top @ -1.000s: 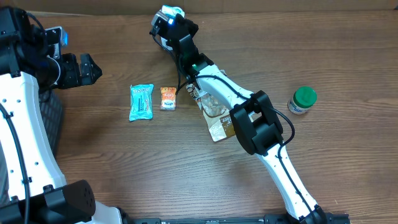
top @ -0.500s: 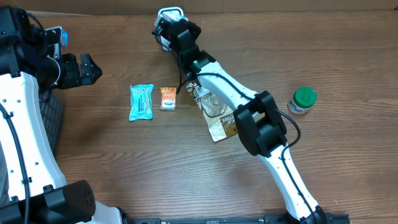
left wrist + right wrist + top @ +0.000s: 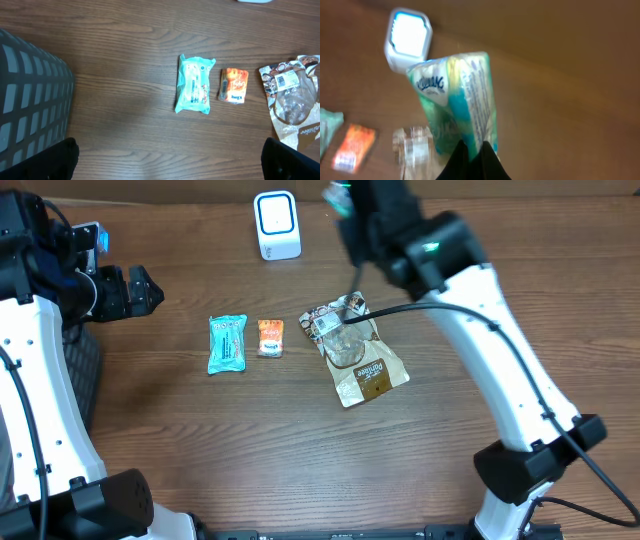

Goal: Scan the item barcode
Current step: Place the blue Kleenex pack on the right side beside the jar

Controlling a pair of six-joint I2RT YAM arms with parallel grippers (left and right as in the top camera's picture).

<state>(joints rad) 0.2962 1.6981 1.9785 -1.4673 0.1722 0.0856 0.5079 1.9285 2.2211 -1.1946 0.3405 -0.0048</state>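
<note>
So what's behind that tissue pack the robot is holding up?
Behind the tissue pack, the white scanner and part of a clear pouch show; the pouch's rest is covered.

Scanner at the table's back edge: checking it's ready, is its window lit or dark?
Lit: the window of the scanner glows blue-white in the right wrist view, behind the held tissue pack.

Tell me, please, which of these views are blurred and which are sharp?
Right wrist view: soft all over, the tissue pack and the white scanner smeared. Overhead: table items crisp, only the right gripper at the top edge blurred. Left wrist view: sharp, print on the teal packet and orange packet fairly clear.
</note>
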